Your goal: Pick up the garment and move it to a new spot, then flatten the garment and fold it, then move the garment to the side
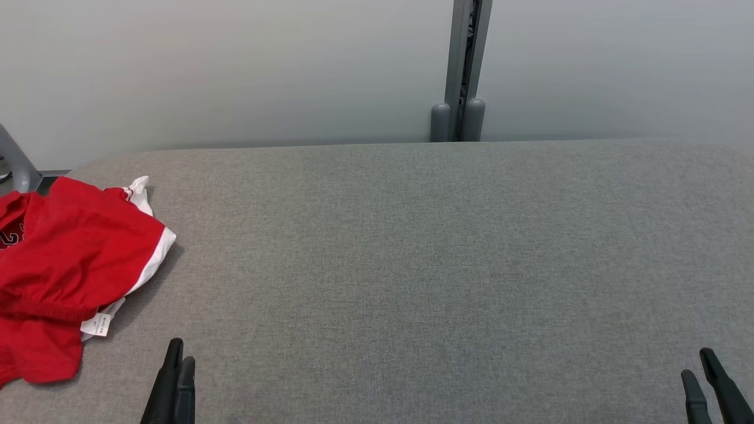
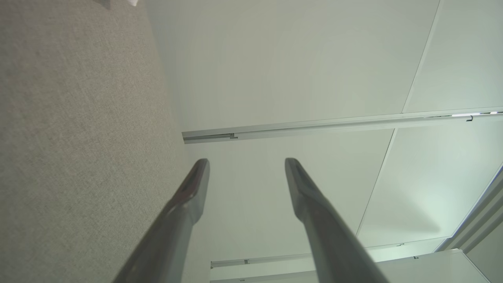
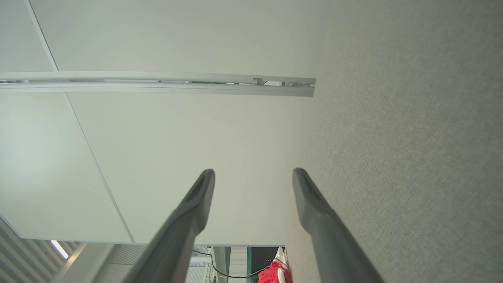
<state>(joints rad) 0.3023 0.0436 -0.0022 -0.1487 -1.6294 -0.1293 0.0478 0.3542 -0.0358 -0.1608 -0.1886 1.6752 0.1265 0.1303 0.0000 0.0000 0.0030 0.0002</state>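
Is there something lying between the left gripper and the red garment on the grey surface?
Nothing visible stands in the way. The open left gripper is at the near edge, and the red garment lies crumpled ahead and to its left. Only the grey surface is between them.

Unreadable small print, tag of garment

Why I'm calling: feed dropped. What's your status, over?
Left gripper open, right gripper open, both empty. Garment crumpled on table, far left, untouched. Nothing blocks it.
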